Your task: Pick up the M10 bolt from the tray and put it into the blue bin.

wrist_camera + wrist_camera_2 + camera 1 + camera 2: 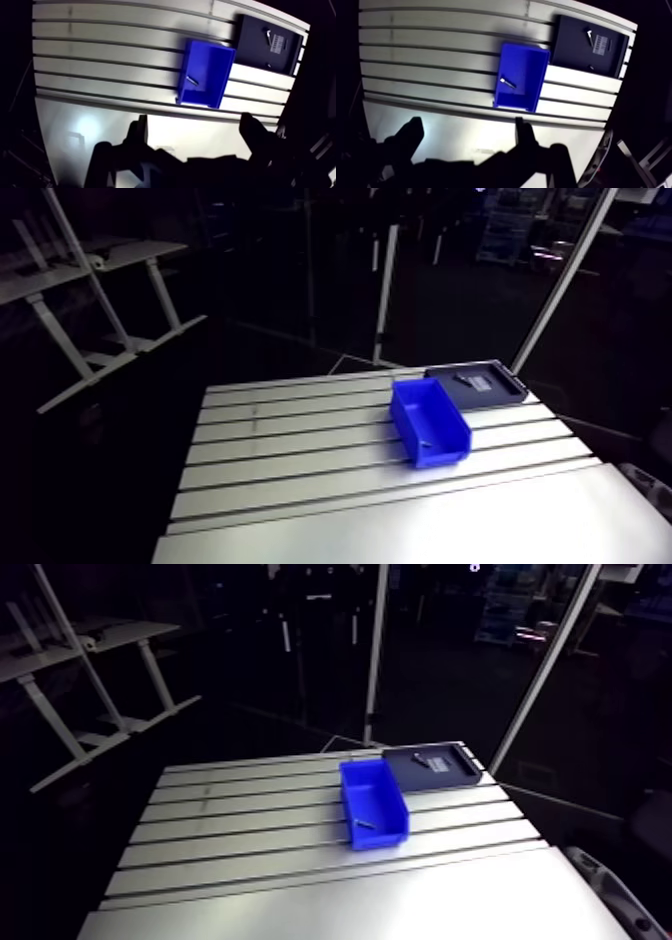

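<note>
While bolt lies in bin, end effector hovers spread.

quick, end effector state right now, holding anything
End effector: open, holding nothing.

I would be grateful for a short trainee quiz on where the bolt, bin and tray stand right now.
1. True or false: the bolt lies inside the blue bin.
2. The black tray is: A) stacked on the bin; B) flat on the table beside the bin; C) inside the bin.
3. Fill in: the hand is ____ and holds nothing.
Key: 1 true; 2 B; 3 open.
</note>
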Tool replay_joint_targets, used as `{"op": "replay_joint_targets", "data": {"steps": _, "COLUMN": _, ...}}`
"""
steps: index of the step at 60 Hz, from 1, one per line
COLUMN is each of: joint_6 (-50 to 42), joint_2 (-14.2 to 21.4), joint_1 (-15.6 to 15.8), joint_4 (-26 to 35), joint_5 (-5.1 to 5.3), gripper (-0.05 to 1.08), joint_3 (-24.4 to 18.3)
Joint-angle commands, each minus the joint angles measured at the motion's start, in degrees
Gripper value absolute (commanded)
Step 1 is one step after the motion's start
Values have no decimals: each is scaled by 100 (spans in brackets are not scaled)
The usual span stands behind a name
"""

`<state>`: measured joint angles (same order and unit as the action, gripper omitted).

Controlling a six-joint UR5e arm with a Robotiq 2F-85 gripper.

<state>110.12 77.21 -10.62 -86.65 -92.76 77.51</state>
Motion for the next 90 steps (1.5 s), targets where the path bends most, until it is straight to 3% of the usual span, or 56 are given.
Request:
{"op": "replay_joint_targets", "data": {"steps": 1, "joint_6": 551, "joint_2": -157, "joint_1": -251, "joint_4": -213, "joint_5": -9, "gripper": 1, "joint_3": -38}}
{"op": "replay_joint_targets", "data": {"steps": 40, "joint_6": 2037, "joint_2": -515, "joint_1": -787, "joint_4": -392, "joint_5": 33, "gripper": 2, "joint_3": -169}}
{"op": "replay_joint_targets", "data": {"steps": 62, "joint_6": 3010, "joint_2": -900, "joint_1": -1125, "joint_4": -852, "joint_5": 17, "gripper": 2, "joint_3": -205}}
{"op": "replay_joint_targets", "data": {"steps": 90, "joint_6": 3403, "joint_2": -1444, "joint_1": -1306, "joint_4": -1244, "joint_5": 35, "gripper": 2, "joint_3": -398}}
